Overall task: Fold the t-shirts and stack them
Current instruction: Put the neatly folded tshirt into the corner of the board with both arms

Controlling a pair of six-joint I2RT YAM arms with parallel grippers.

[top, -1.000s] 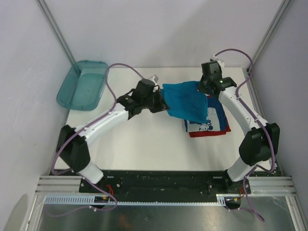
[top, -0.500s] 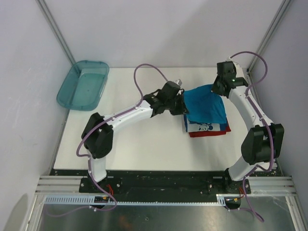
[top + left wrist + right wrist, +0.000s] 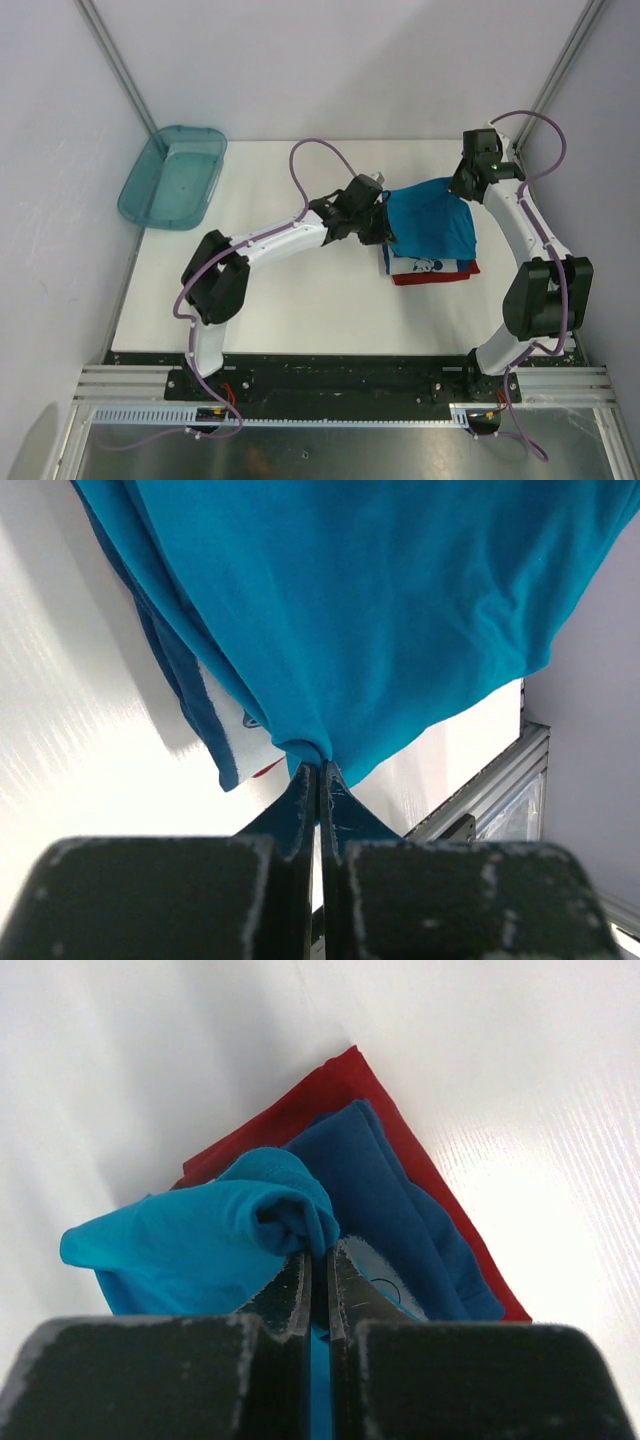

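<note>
We see a glossy, translucent bin at the far left of the smooth white table. Our left gripper pinches tight a bunched edge of the soft teal shirt. The shirt sags over the flat folded shirt. Our right gripper is clamped on the opposite corner.

The upper t-shirt is plain teal-blue. The folded t-shirt is dark blue with a white cartoon print and a red edge. The bin is translucent teal, the surface white, the fingers black.
</note>
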